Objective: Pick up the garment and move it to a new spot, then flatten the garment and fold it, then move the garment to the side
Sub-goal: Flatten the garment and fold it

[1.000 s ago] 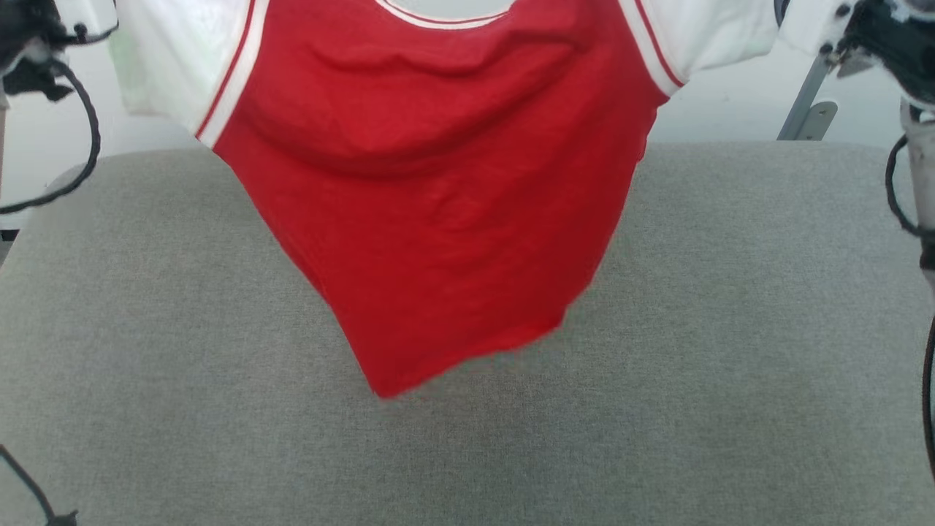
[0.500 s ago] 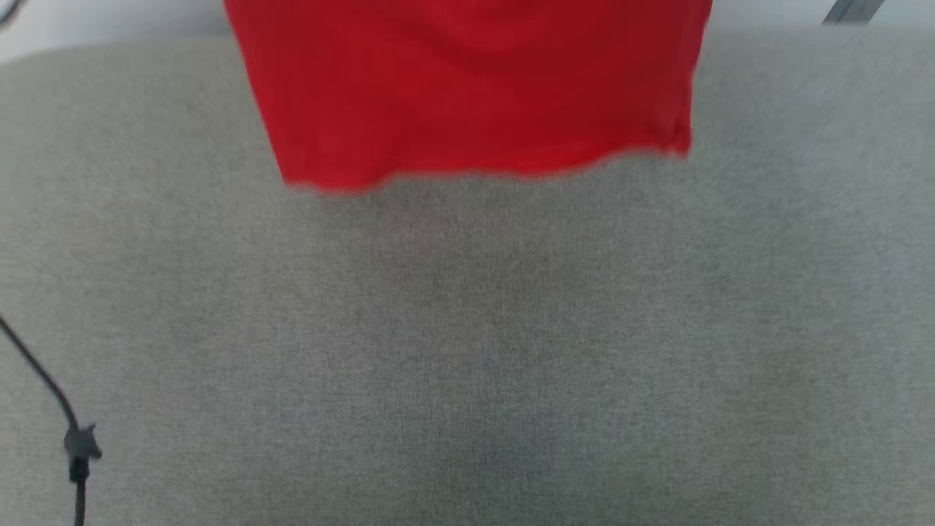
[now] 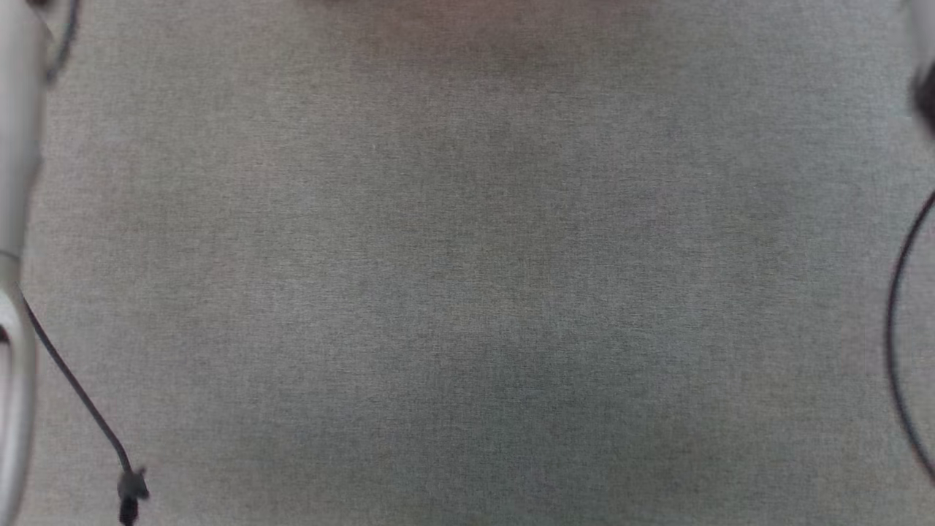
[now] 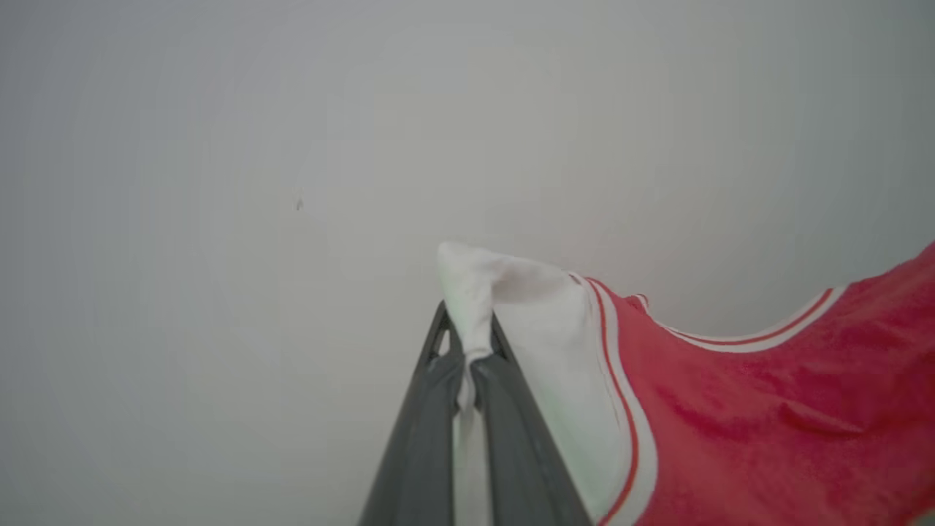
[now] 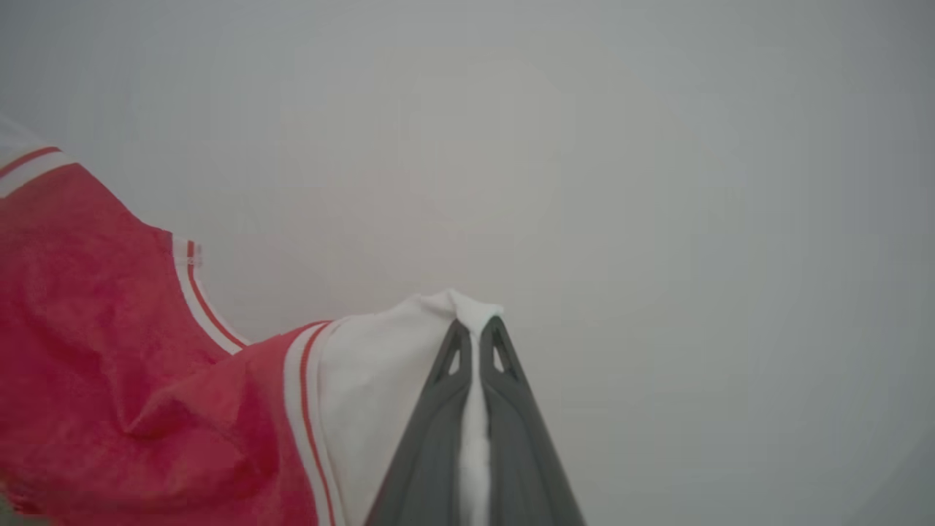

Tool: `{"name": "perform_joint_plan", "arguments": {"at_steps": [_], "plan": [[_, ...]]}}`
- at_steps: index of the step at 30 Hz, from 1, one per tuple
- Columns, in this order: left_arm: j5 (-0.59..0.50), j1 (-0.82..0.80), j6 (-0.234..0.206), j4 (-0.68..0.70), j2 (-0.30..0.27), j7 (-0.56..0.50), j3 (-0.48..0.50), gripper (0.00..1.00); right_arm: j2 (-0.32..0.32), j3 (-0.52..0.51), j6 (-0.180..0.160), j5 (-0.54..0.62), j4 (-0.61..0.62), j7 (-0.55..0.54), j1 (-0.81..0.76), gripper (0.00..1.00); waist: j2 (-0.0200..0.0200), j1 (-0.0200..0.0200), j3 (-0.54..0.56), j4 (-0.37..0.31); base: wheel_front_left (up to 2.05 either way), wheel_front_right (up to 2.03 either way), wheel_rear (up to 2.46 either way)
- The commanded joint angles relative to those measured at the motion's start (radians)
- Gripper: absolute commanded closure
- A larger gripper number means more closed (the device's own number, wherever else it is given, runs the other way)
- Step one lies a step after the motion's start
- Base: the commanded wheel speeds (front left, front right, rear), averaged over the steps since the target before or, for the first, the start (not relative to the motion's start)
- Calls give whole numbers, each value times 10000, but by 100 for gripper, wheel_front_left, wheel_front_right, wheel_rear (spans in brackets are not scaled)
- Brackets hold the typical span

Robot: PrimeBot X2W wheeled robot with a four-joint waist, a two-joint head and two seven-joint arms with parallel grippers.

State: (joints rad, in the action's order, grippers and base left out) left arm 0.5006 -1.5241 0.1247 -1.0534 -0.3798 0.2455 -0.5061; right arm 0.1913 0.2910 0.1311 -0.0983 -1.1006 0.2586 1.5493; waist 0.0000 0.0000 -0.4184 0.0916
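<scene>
Spanning L claw (image 4: 467, 337) to R claw (image 5: 476, 329): garment (image 4: 730, 409) (ends pinched)

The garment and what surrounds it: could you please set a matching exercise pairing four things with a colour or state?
Things:
1. left end effector
2. garment
3. table cover
4. cable

Colour or state:
A. grey weave
B. thin and black
C. shut on white cloth
D. red body, striped trim

Pairs: 1-C, 2-D, 3-A, 4-B
</scene>
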Motion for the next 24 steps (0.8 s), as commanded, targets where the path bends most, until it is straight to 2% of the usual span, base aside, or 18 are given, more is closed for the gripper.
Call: {"name": "perform_joint_plan", "arguments": {"at_steps": [1, 6, 9, 12, 17, 23, 24], "plan": [[102, 275, 47, -194, 1, -31, -96, 100, -129, -35, -7, -440, -206, 40, -264, 100, 0, 0, 52, 30, 0, 0, 0], [1102, 1563, 54, -507, 204, -1066, -642, 100, -266, 748, -7, -1430, -852, -624, -1303, 100, 0, 0, 409, 145, 0, 0, 0], [1868, 2470, 55, -113, 174, -2266, -1180, 100, -176, 1273, -7, -2182, -680, -1153, -2010, 100, 0, 0, 710, 236, 0, 0, 0], [2761, 3337, 48, 581, -177, -3351, -1621, 100, 25, 1841, -7, -3071, -124, -1784, -2837, 100, 0, 0, 997, 280, 0, 0, 0], [4106, 5007, 49, 2086, -1062, -4599, -2196, 100, 728, 2873, -7, -4731, 1738, -2865, -4456, 100, 0, 0, 1374, 241, 0, 0, 0], [5077, 7148, 35, 4122, -2319, -5277, -2354, 100, 2487, 3932, -7, -5789, 4842, -3627, -6466, 100, 0, 0, 1628, 172, 0, 0, 0], [5169, 7529, -85, 4472, -2523, -5318, -2358, 100, 2825, 4041, -7, -5945, 5401, -3684, -6822, 100, 0, 0, 1645, 175, 0, 0, 0]]}}
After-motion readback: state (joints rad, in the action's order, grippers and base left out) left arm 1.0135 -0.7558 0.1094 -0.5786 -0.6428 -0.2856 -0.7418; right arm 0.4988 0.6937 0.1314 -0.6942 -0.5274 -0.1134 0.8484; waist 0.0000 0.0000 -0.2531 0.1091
